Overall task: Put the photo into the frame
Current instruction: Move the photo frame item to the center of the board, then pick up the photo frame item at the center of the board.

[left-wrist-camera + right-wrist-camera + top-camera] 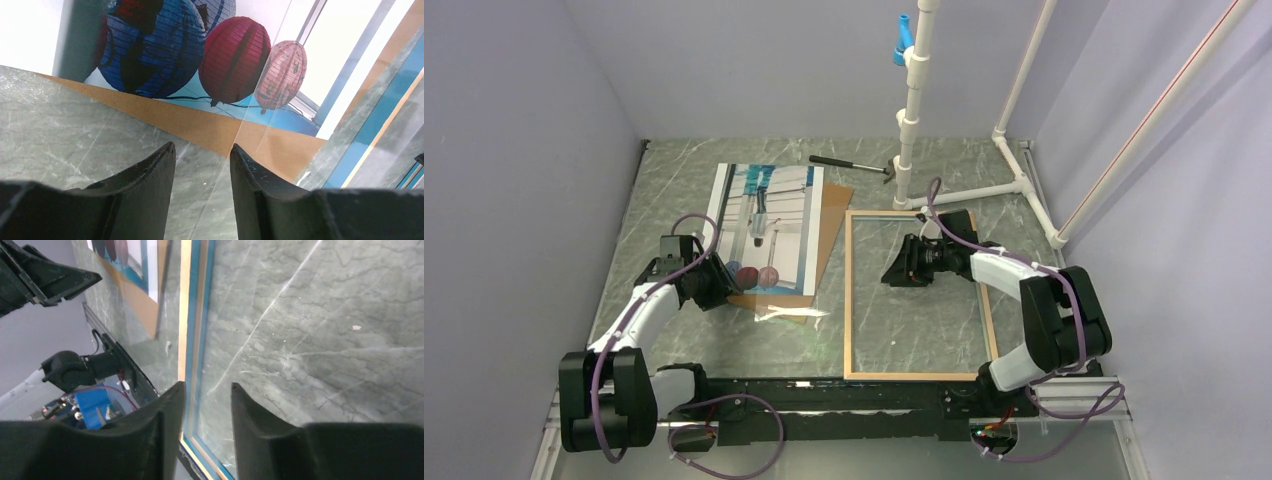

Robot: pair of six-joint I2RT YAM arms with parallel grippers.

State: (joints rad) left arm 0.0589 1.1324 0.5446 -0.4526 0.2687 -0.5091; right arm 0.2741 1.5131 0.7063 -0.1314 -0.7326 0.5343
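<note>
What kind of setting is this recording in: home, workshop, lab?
Likely a lab test cell: plain lavender walls box in a marble-patterned table, with a white pipe rig standing at the back.

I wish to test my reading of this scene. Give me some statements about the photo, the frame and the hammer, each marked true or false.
1. The photo lies on the brown backing board. True.
2. The photo is already in the frame. False: it lies left of the frame, apart from it.
3. The frame lies flat with its wood-coloured side up. True.
4. The hammer lies inside the frame. False: it lies at the far side of the table, near the white pipe stand.
</note>
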